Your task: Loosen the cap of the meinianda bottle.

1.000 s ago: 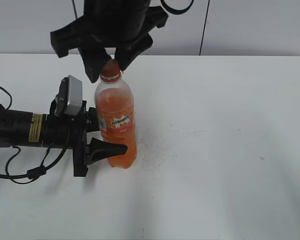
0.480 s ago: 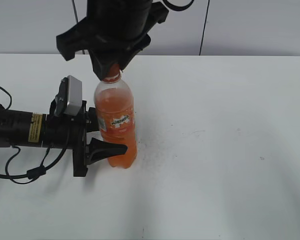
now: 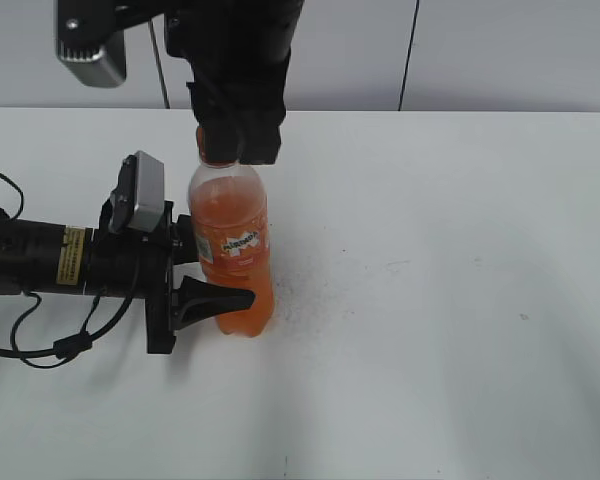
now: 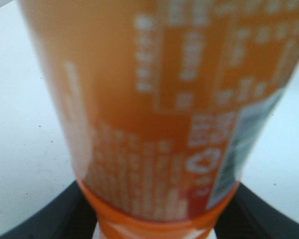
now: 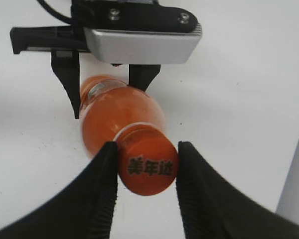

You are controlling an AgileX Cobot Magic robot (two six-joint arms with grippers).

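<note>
Right wrist view is showing the right claw (image 5: 145, 172) pinching the cap (image 5: 148, 167) while the left claw (image 3: 212, 288) is clamping the meinianda bottle (image 3: 234, 250), so a weak pinch could be slipping.

**Bright, even light; 1 wrist view blurred**

Soft shadows spread on the white table (image 3: 430, 300) below the meinianda bottle (image 3: 233, 250). Left wrist view: the label's print is badly out of focus. Right wrist view: the cap (image 5: 148, 167) lettering is sharp.

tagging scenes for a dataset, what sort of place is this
Probably a lab test bench, not a home: a bare white table against plain pale wall panels, with only a soda bottle on it, held between two robot arms.
</note>
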